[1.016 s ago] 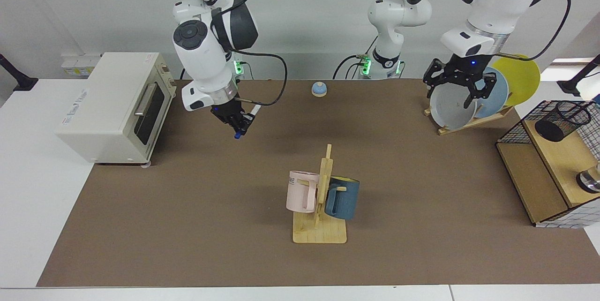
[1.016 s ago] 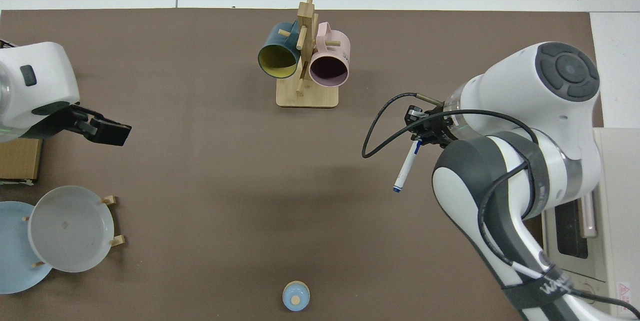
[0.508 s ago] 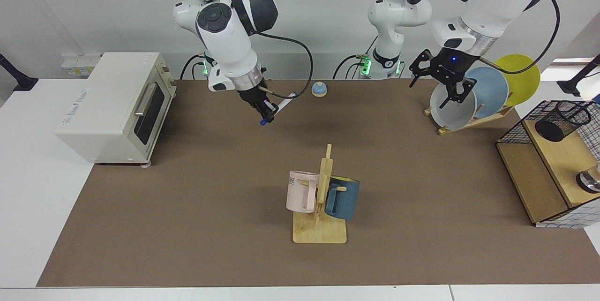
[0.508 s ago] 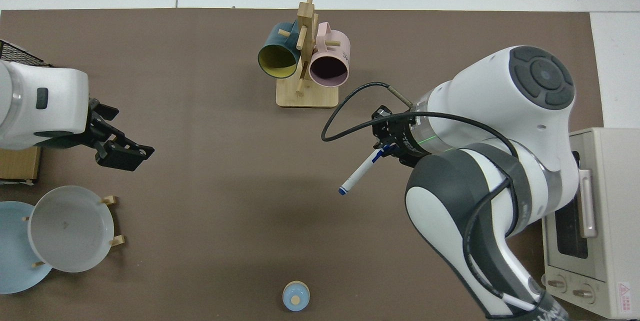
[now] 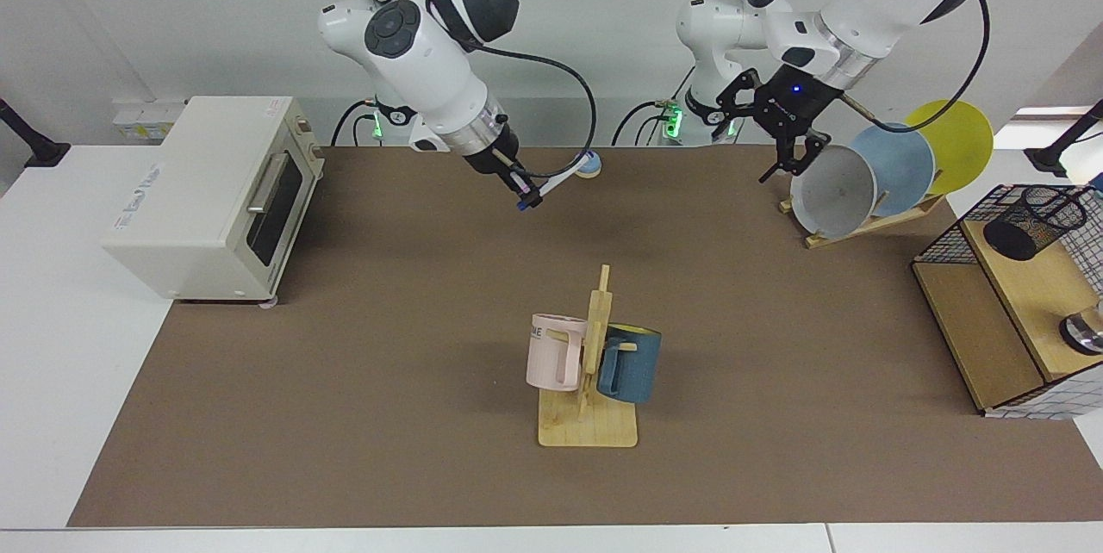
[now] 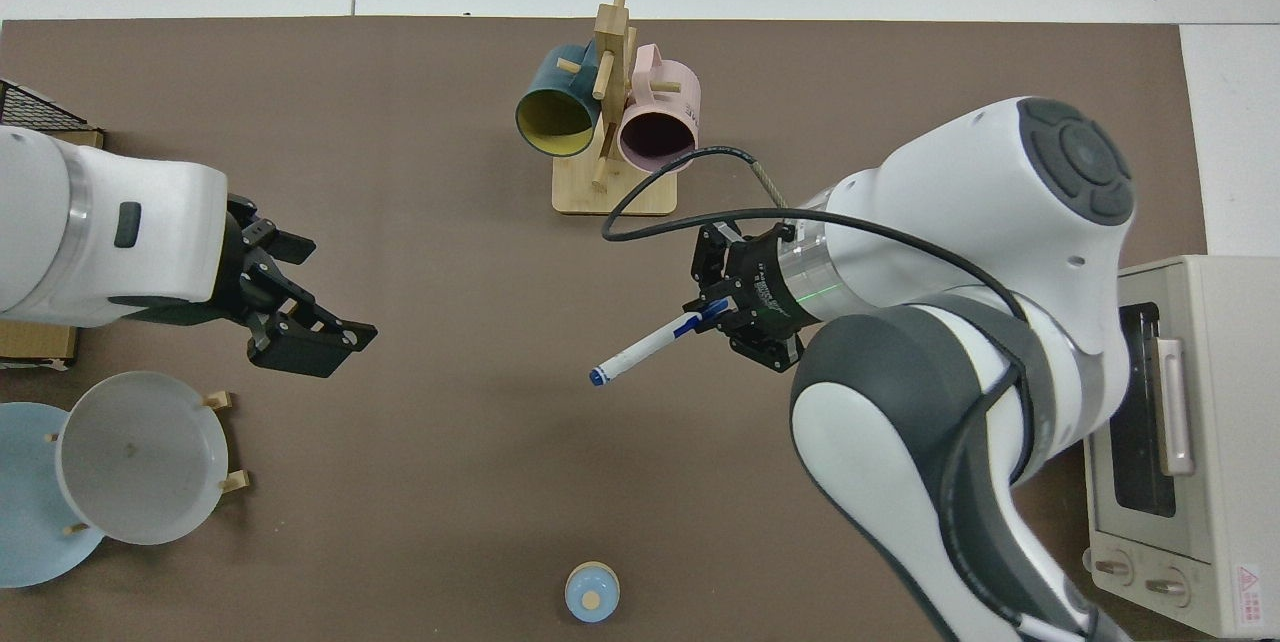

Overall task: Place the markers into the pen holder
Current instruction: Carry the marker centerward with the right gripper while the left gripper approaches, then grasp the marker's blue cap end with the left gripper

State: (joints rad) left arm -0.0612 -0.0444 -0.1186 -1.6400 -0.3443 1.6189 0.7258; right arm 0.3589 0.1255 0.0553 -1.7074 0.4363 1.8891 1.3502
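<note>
Facing view, nearest you: the wooden mug tree [image 5: 589, 381] with its pink mug [image 5: 554, 351] and dark blue mug [image 5: 630, 363] stands on the brown mat [image 5: 345, 415] exactly as it did a second ago. At the right edge, towards the back, the small black wire-mesh pen holder [image 5: 1031, 220] sits on the wooden shelf inside the black wire-grid frame [image 5: 956, 234], unmoved and well apart from both arms.

Further back, you will see what has changed. The right gripper [image 5: 526, 194] has swung from beside the cream toaster oven [image 5: 215, 191] toward the middle of the table, and it now hangs in the air near the little blue bell [image 5: 588, 164] at the far edge. Its fingers are clenched on the slim white-barrelled marker [image 5: 551, 186], held above the mat. In the top view the marker [image 6: 650, 350] sticks out sideways from that gripper [image 6: 712, 310], its far tip pointing toward the other arm, and the forearm is tilted down and across the table.

The left gripper [image 5: 788, 158] has stayed high above the table and moved toward the middle. Its fingers are spread and grasp nothing; in the top view it [image 6: 305, 337] reaches out toward the marker, still well apart from it.
</note>
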